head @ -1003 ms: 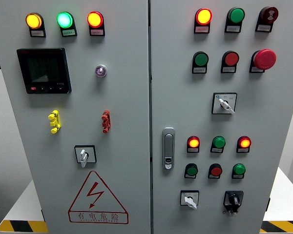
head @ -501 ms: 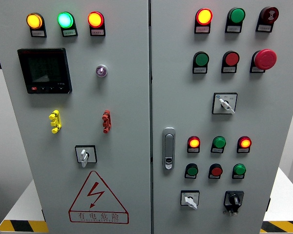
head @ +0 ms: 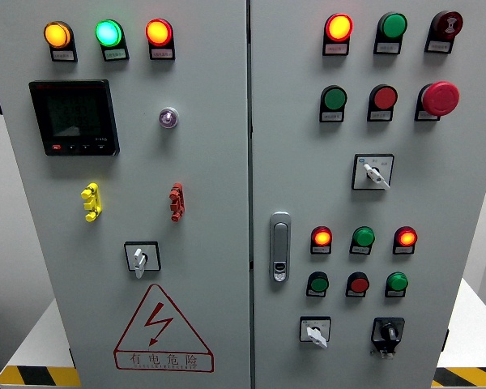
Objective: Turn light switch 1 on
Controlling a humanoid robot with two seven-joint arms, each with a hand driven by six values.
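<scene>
Neither hand is showing in the head view, so finger state cannot be told; no arm is entering from either lower corner.

Left door of the cabinet [head: 202, 162]: three lamps are glowing along the top, amber lamp [head: 56, 34], green lamp [head: 108, 33], red-orange lamp [head: 158, 32]. Below them a dark meter display [head: 74, 117] is sitting, with a small round lamp or button [head: 168, 117] to its right. A yellow toggle [head: 90, 202] and a red toggle [head: 175, 202] are standing side by side at mid-height, well apart. Under them, a rotary selector [head: 141, 257] is pointing roughly downward, above the hazard triangle [head: 162, 331].

Right door: past the door handle [head: 279, 246], more lamps and push buttons are filling the panel, with a red mushroom stop [head: 439, 98] at upper right.

Which control is "light switch 1" is unclear; labels are too small to read. Best guess is the yellow toggle, leftmost of the pair.

Doing the step well is likely meaning: bringing one hand up square to the panel, extending a single fingertip, pressing only that lever, keeping clear of the neighbouring red toggle and the selector beneath.
</scene>
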